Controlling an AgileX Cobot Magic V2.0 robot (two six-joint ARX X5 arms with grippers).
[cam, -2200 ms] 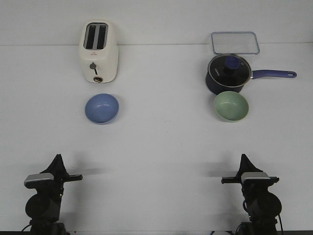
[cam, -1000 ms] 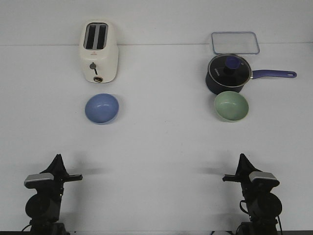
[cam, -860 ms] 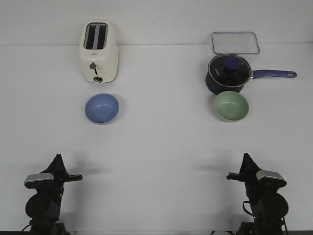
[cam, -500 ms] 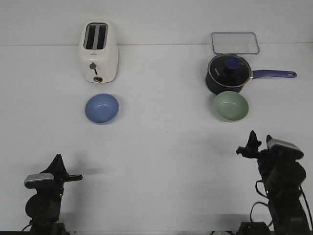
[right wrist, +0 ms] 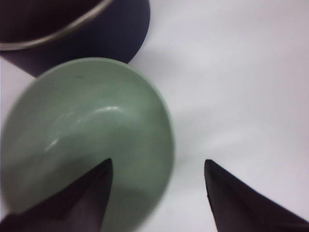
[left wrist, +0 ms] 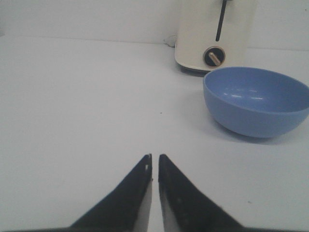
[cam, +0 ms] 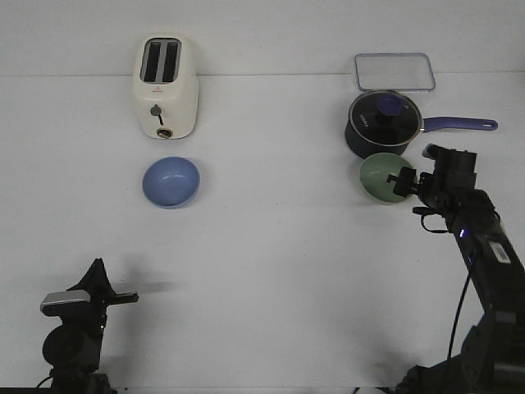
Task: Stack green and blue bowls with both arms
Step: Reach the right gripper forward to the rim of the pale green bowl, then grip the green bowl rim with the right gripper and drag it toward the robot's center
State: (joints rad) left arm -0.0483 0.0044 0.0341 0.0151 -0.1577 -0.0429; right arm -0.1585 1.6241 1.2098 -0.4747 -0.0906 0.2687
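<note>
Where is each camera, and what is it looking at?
Front view: sits high behind the robot, looking forward over the table at the toaster, pot and both bowls; both arms show.
Left wrist view: sits on the left arm, low, looking at the blue bowl and toaster; the left gripper shows, fingers almost together.
Right wrist view: sits on the right arm, looking down at the green bowl; the right gripper shows, fingers apart across the rim.
Shared: front and left wrist both show the blue bowl; front and right wrist, the green bowl.

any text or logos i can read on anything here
None can be read.
toaster: a small mark above its lever, too small to read.
saucepan: a faint pale mark on its side, too small to read.
Blue bowl and green bowl: plain.
</note>
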